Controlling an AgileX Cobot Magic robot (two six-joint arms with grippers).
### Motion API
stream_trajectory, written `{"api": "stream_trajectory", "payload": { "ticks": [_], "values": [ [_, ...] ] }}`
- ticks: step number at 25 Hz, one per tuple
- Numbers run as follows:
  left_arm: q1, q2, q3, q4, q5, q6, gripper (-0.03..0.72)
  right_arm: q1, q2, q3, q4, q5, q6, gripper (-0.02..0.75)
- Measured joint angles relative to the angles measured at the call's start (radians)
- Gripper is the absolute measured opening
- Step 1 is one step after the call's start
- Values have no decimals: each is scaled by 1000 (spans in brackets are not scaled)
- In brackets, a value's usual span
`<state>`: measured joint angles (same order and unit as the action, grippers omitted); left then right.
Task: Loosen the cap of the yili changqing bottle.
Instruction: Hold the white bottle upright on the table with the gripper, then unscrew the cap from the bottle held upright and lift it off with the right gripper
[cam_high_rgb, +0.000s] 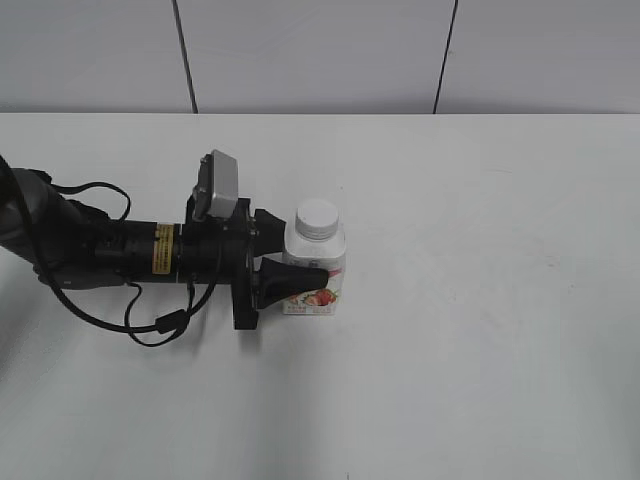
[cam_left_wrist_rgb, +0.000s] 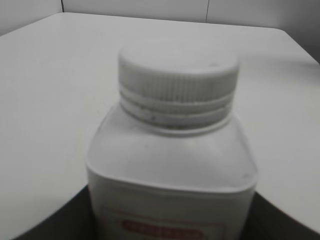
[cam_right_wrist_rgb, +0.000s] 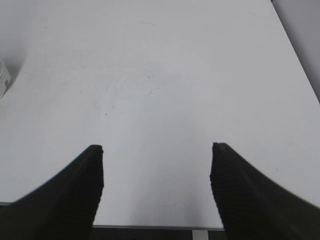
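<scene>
Table bare around bottle; left hand flanks its body.

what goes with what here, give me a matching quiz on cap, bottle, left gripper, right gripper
Things:
1. cap
2. bottle
3. left gripper
4. right gripper

States:
A. open over bare table
B. closed around the bottle's body
C. screwed onto the neck
D. standing upright on the table

Pairs: 1-C, 2-D, 3-B, 4-A
</scene>
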<state>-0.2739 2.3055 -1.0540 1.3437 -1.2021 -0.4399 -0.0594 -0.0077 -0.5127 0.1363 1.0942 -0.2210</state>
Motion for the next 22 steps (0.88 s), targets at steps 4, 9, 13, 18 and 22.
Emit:
{"api": "stream_trajectory", "payload": {
  "ticks": [4, 9, 13, 18, 22],
  "values": [
    [0, 0, 0, 2, -1, 0, 379, 0, 0, 0, 0, 0, 0, 533],
    [0, 0, 0, 1, -2, 0, 379, 0, 0, 0, 2, 0, 0, 533],
    [0, 0, 0, 1, -2, 6, 376, 0, 0, 0, 12, 0, 0, 533],
    [-1, 0, 0, 1, -2, 8, 376, 0, 0, -13, 98, -22, 0, 533],
    [-5, 0, 0, 0, -1, 8, 376, 0, 119, -21, 160, -23, 0, 533]
  ]
}}
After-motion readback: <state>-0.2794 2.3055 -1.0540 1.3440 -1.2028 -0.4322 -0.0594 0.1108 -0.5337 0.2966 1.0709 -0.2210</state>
